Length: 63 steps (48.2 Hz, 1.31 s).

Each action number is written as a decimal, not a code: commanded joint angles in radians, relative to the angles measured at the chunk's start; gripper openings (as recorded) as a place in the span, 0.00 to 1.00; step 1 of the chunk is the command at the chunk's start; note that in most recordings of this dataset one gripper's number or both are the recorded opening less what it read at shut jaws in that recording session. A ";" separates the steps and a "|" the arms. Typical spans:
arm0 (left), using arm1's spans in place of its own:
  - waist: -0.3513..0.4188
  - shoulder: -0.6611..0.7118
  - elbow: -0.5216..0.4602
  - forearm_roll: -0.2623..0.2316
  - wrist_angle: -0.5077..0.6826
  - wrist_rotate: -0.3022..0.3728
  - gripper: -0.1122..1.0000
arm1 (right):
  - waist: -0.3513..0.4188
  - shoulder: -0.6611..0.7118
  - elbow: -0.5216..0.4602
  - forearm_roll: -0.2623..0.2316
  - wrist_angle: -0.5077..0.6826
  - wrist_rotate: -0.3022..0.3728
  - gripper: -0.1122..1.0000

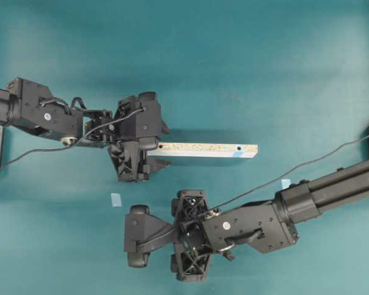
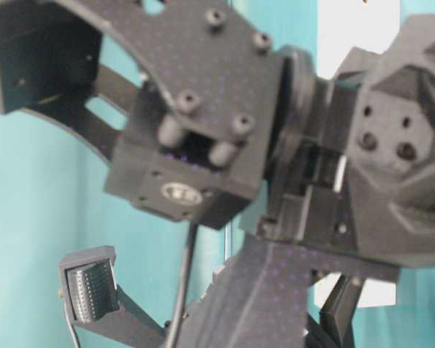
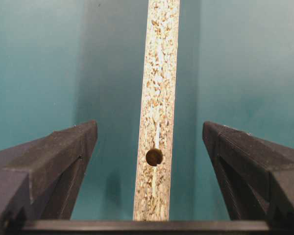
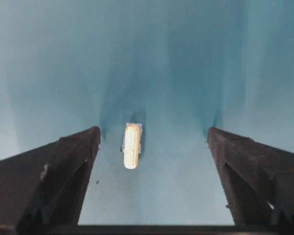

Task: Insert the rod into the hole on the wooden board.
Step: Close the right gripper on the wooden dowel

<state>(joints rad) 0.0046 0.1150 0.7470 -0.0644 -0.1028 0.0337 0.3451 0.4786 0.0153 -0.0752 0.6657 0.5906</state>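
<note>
The wooden board (image 1: 207, 150) lay flat on the teal desk (image 1: 246, 55), its near end between the wide-spread fingers of the left end effector (image 3: 150, 147), while the hole (image 1: 240, 149) by the blue mark showed only from overhead. The rod (image 4: 131, 145), seen only by the right wrist camera, lay on the desk between the wide, empty jaws of the right end effector (image 4: 153, 139). The table-level view was blocked by what was probably arm housing.
</note>
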 commanded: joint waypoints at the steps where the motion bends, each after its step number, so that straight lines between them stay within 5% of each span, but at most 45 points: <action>1: 0.003 -0.014 -0.014 0.003 -0.008 0.003 1.00 | 0.006 -0.023 -0.028 -0.005 -0.011 -0.002 0.95; 43: 0.003 -0.014 -0.009 0.002 -0.008 0.002 1.00 | 0.006 -0.009 -0.026 -0.008 -0.026 0.000 0.82; 54: 0.003 -0.014 -0.009 0.002 -0.006 0.002 1.00 | 0.005 -0.008 -0.026 -0.008 -0.026 -0.002 0.54; 63: 0.003 -0.014 -0.008 0.002 -0.008 0.002 1.00 | 0.005 -0.006 -0.028 -0.008 -0.028 -0.002 0.52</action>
<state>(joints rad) 0.0046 0.1150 0.7470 -0.0644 -0.1028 0.0337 0.3451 0.4924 0.0153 -0.0813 0.6427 0.5906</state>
